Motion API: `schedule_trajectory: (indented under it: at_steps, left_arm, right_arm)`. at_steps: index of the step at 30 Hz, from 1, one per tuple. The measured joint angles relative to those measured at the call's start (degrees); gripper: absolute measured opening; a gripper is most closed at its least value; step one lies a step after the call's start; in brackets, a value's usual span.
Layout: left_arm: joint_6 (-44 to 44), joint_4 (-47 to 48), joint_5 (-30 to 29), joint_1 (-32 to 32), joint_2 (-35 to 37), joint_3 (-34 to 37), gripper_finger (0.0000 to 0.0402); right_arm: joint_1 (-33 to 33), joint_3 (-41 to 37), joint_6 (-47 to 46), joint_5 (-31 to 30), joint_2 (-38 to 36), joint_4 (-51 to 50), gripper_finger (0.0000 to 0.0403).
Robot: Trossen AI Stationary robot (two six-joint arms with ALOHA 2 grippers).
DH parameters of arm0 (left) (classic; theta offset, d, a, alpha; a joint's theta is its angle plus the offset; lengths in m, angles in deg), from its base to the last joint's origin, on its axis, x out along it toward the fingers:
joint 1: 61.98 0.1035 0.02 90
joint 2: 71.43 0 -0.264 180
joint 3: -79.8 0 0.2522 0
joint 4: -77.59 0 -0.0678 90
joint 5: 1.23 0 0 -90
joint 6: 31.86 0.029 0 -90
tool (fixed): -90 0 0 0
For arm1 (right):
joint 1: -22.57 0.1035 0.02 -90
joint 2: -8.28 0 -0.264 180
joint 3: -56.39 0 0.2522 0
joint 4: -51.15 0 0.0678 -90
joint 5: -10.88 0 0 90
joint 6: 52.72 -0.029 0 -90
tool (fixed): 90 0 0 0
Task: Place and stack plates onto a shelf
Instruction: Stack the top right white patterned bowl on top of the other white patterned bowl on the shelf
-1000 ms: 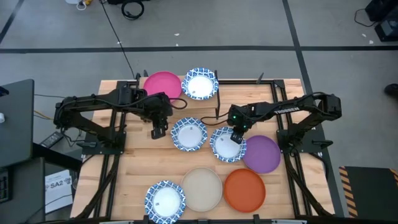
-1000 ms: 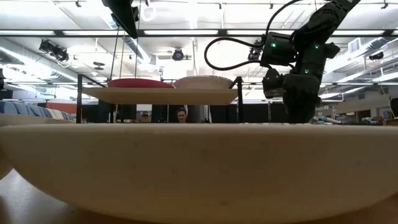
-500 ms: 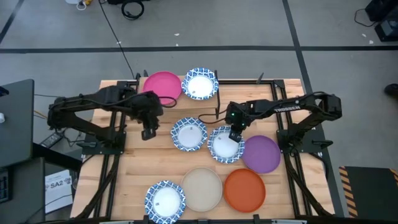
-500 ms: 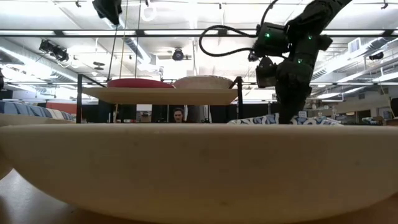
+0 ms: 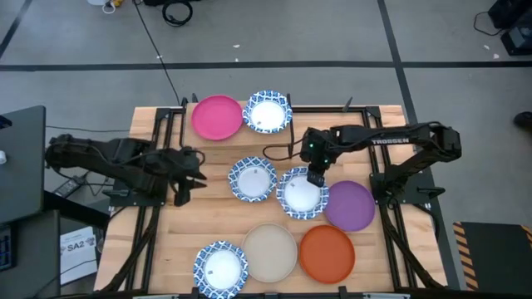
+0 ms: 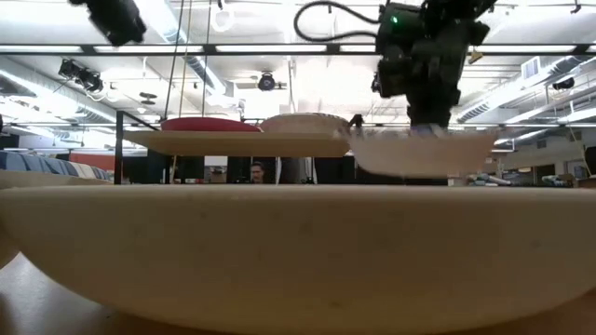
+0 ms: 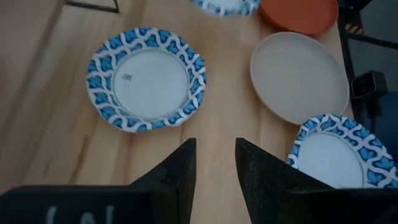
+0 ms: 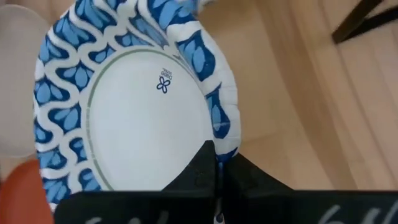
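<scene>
My right gripper (image 5: pixel 316 177) is shut on a white plate with a blue patterned rim (image 5: pixel 301 194), held above the table's middle. The shelf (image 6: pixel 242 142) stands at the far side and carries a pink plate (image 5: pixel 218 117) and a blue-rimmed plate (image 5: pixel 267 112). My left gripper (image 5: pixel 181 188) hangs open and empty near the table's left edge, left of another blue-rimmed plate (image 5: pixel 252 178) that lies flat on the table. My right gripper pinches the plate's rim (image 8: pixel 225 134) between its two fingers, on the plate's far right side. The fingers slant down from the far side. The plate (image 6: pixel 424 154) hangs clear of the table, close to level, face up.
A purple plate (image 5: pixel 349 205), an orange plate (image 5: pixel 327 252), a beige plate (image 5: pixel 269 252) and a blue-rimmed plate (image 5: pixel 221 267) lie on the near half of the table. The beige plate's rim fills the low view's foreground.
My right gripper has risen with the blue-rimmed plate, which has come up off the table and now hangs clear. My left gripper has drawn back from beside the middle plate toward the table's left edge, staying open.
</scene>
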Motion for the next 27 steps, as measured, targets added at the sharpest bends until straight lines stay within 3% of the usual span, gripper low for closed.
schedule_trajectory:
  at_steps: [7,14,20,27]
  left_arm:
    - [-0.3,-11.8,0.0,-1.4,4.3,12.8,0.0117]
    - [-0.3,-21.5,0.0,-1.4,4.7,20.6,0.0117]
    - [-0.2,-23.4,0.0,-1.4,4.7,21.8,0.0117]
    - [0.4,-26.2,0.0,-1.4,4.7,21.8,0.0117]
  right_arm:
    - [1.4,9.7,-0.1,0.4,-0.1,-10.3,0.0008]
    - [1.6,21.2,-0.5,0.3,-0.2,-12.5,0.0008]
    - [-0.6,30.1,-5.1,-4.1,-0.2,-10.7,0.0008]
    - [-5.5,35.1,-8.4,-7.8,-0.2,0.1,0.0009]
